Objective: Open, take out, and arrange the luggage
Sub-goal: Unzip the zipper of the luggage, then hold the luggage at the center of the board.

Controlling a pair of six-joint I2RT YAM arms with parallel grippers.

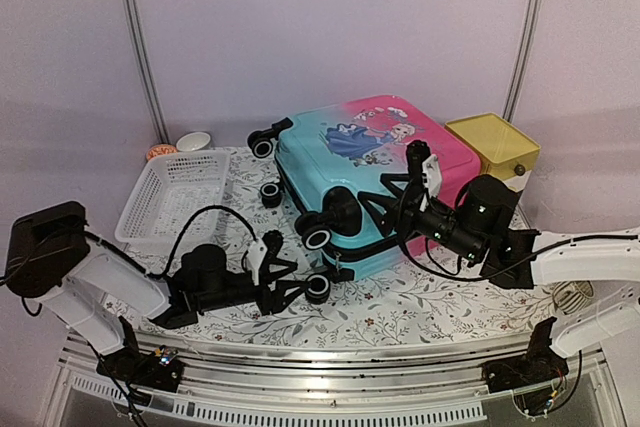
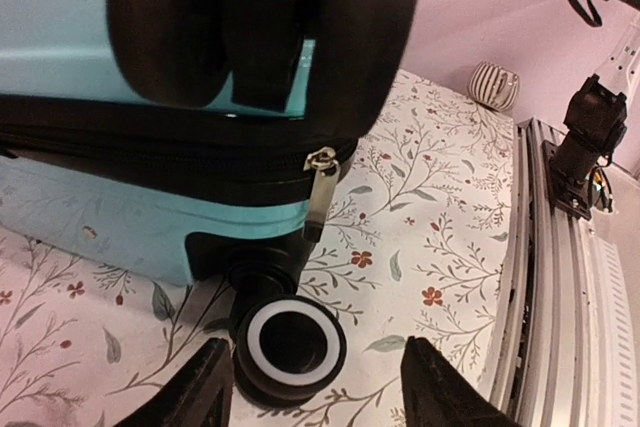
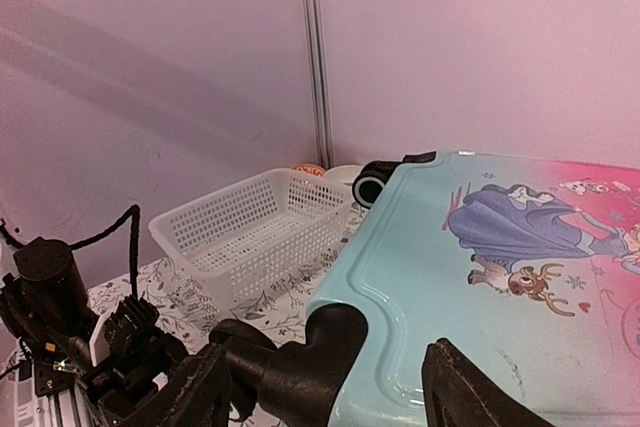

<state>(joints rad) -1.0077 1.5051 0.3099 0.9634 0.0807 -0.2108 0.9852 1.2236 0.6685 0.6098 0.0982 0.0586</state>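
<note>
The luggage (image 1: 375, 177) lies flat and zipped shut on the flowered table, turquoise end and wheels toward the left. My left gripper (image 1: 300, 282) is low on the table at the luggage's near-left corner, open. In the left wrist view the left gripper (image 2: 318, 387) has the lower wheel (image 2: 290, 347) by its left finger, with a wide gap to the right finger. The zipper pull (image 2: 320, 187) hangs from the black band just above. My right gripper (image 1: 385, 209) hovers open over the turquoise shell (image 3: 500, 277), and in its wrist view the right gripper (image 3: 330, 392) straddles a black wheel housing (image 3: 320, 357).
A white perforated basket (image 1: 172, 197) stands left of the suitcase, with a white bowl (image 1: 193, 140) and an orange item (image 1: 160, 151) behind it. A yellow-topped box (image 1: 492, 144) sits at the back right. A small striped object (image 2: 494, 85) lies near the metal front rail (image 2: 560, 277).
</note>
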